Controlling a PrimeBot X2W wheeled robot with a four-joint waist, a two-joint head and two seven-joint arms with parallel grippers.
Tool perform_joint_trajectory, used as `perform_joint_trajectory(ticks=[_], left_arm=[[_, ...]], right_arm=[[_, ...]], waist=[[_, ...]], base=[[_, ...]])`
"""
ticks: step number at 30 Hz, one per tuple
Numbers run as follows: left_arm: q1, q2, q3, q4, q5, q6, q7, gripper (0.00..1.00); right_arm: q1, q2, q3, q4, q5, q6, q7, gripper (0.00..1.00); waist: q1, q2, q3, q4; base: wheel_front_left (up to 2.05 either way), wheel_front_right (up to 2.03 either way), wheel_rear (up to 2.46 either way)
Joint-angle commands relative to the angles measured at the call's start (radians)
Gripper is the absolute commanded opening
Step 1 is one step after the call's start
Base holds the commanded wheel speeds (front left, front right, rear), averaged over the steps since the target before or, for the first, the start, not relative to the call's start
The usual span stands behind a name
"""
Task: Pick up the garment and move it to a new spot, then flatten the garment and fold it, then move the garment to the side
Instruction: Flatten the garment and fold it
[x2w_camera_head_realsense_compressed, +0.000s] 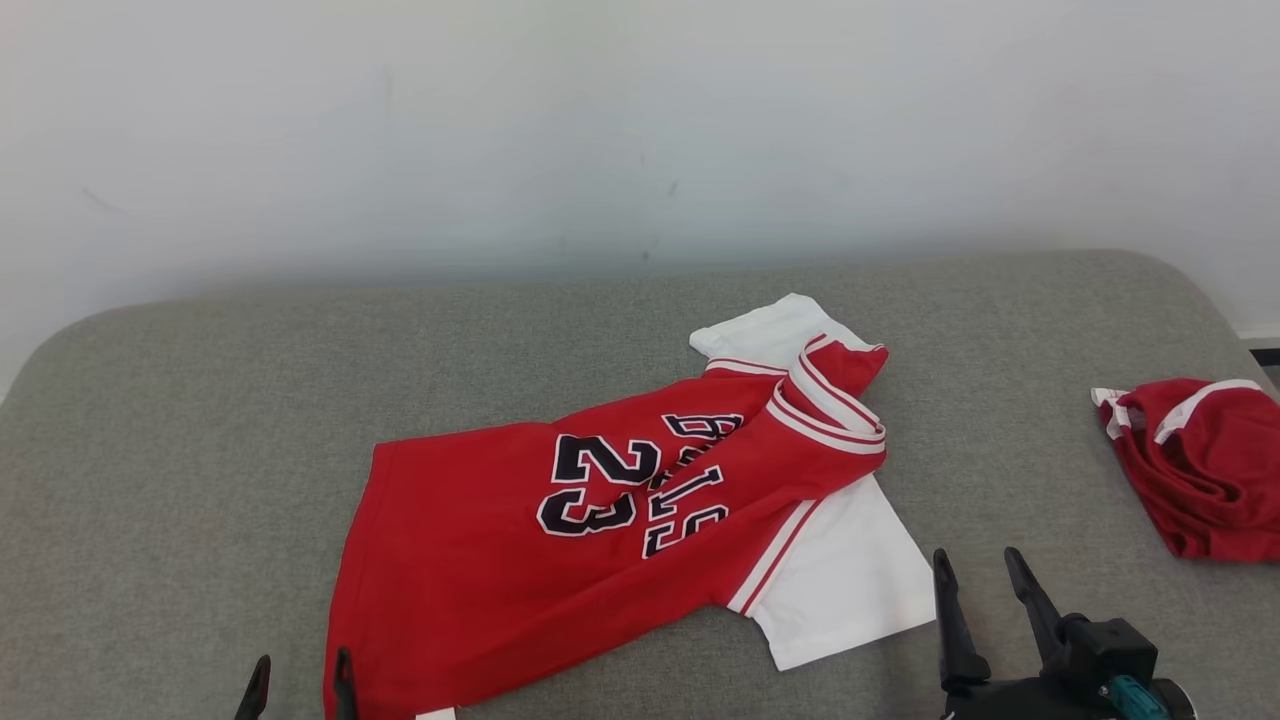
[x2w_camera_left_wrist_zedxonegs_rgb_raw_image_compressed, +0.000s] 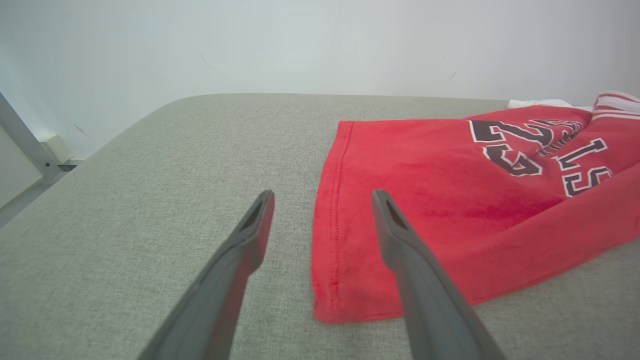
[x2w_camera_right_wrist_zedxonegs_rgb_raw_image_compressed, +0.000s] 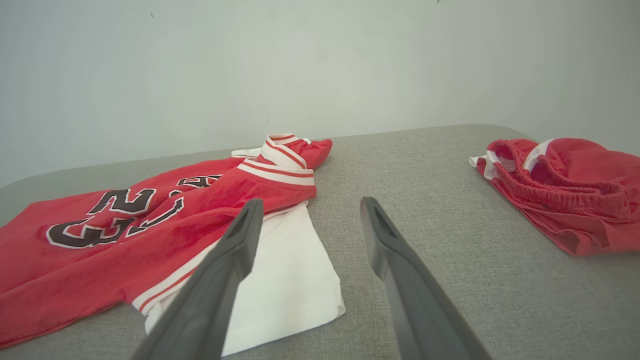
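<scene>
A red jersey with white sleeves and the number 23 (x2w_camera_head_realsense_compressed: 600, 500) lies crumpled and partly folded over itself on the grey cushioned surface. Its hem (x2w_camera_left_wrist_zedxonegs_rgb_raw_image_compressed: 335, 220) sits between my left gripper's fingers in the left wrist view. My left gripper (x2w_camera_head_realsense_compressed: 300, 672) stands open at the jersey's lower left corner, nothing held. My right gripper (x2w_camera_head_realsense_compressed: 980, 565) is open just right of the white sleeve (x2w_camera_right_wrist_zedxonegs_rgb_raw_image_compressed: 285, 280), above the surface, empty. The jersey's collar end (x2w_camera_right_wrist_zedxonegs_rgb_raw_image_compressed: 287, 155) is bunched up toward the back.
Red shorts with white trim (x2w_camera_head_realsense_compressed: 1200, 460) lie bunched at the right edge of the grey surface (x2w_camera_head_realsense_compressed: 200, 420). A pale wall rises behind. The surface's rounded left edge (x2w_camera_left_wrist_zedxonegs_rgb_raw_image_compressed: 100, 150) drops to the floor, where a metal leg (x2w_camera_left_wrist_zedxonegs_rgb_raw_image_compressed: 25, 140) stands.
</scene>
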Motion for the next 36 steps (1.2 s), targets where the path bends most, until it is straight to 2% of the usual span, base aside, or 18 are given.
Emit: perform_joint_trajectory(ticks=[1,22,29,36], left_arm=[[0.020,-0.001,0.000,-0.010,0.014,0.004,-0.003,1.00],[0.016,-0.002,-0.019,-0.022,-0.002,0.012,-0.003,1.00],[0.002,-0.002,-0.046,0.066,-0.071,0.011,-0.003,1.00],[-0.050,-0.002,-0.069,0.159,-0.124,0.045,-0.003,1.00]], right_arm=[[0.001,0.001,0.010,-0.002,-0.011,-0.002,0.000,1.00],[0.001,0.002,0.044,-0.002,0.009,-0.002,0.000,1.00],[-0.015,0.001,0.031,0.014,0.021,-0.002,0.000,1.00],[-0.050,-0.024,0.029,0.015,0.031,-0.002,0.000,1.00]], waist=[[0.0000,0.0000,0.000,0.004],[0.0000,0.0000,0.010,0.018],[0.0000,0.0000,0.048,0.017],[0.0000,0.0000,0.115,0.009]], base=[[0.00,0.00,0.00],[0.00,0.00,0.00],[0.00,0.00,0.00],[0.00,0.00,0.00]])
